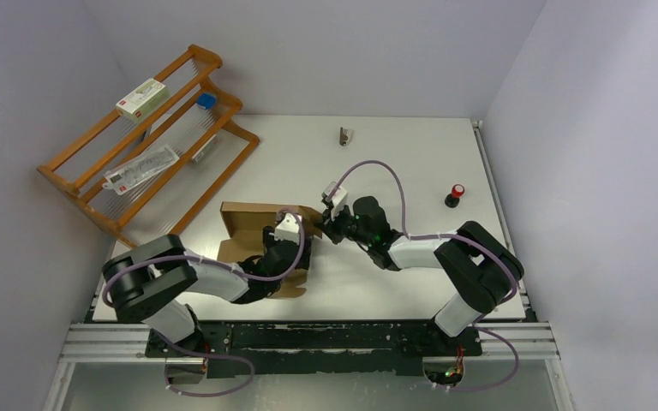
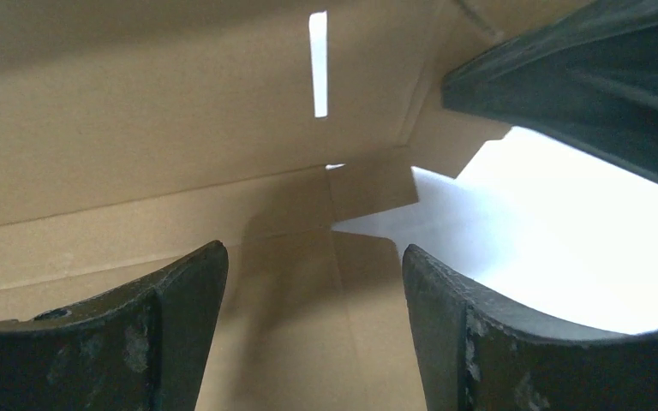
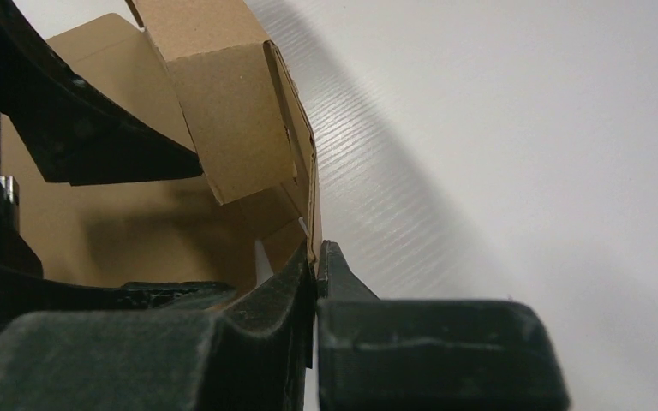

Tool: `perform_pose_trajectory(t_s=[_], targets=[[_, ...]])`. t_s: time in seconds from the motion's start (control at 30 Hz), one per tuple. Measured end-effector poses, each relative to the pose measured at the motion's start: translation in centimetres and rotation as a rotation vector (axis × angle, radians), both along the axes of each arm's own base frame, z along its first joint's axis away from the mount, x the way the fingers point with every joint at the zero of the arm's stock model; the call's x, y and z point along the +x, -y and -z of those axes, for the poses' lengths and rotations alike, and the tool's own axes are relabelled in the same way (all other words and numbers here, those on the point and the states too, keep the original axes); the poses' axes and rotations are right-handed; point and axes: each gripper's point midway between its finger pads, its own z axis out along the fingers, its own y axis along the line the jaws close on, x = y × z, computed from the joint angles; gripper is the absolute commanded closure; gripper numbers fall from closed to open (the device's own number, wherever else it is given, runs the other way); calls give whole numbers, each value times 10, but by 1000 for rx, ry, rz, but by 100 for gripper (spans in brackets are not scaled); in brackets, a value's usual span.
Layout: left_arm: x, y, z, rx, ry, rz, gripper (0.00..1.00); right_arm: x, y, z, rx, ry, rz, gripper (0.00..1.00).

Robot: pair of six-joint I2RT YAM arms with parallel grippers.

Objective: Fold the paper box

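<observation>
The brown paper box lies partly folded on the white table, left of centre. My left gripper is inside it, open, its fingers spread over the cardboard floor and holding nothing. A slit shows in the wall ahead. My right gripper is shut on the box's right wall edge, pinched between both fingertips. A folded flap rises above that wall.
A wooden rack at the back left holds a white carton with red print and packets. A small grey object lies at the back, a red and black knob on the right.
</observation>
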Motion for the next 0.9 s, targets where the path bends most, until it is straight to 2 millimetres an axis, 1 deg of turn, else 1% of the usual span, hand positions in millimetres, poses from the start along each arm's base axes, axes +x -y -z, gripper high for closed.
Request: perform_pose_trajectory(t_s=[0.2,0.3,0.37,0.53,0.63,0.73,0.9], targets=[[-2,6,-23,-70,59,56,20,-2,-1,0,3,-4,-15,97],[-2,10,-26,-71,71,82,20,-3,-2,0,4,-6,-21,97],[-2,12,-23,-61,72,95,20,-4,-2,0,5,-7,-24,97],[0,19,-3,-3,43,114,20,-5,-3,0,7,-8,-29,97],[3,22,3,17,35,113,23,-5,-3,0,7,-9,-32,97],[8,25,2,16,43,95,26,-6,-4,0,7,-9,-36,97],[14,17,-1,-6,51,26,37,-7,-4,0,9,-10,-43,97]])
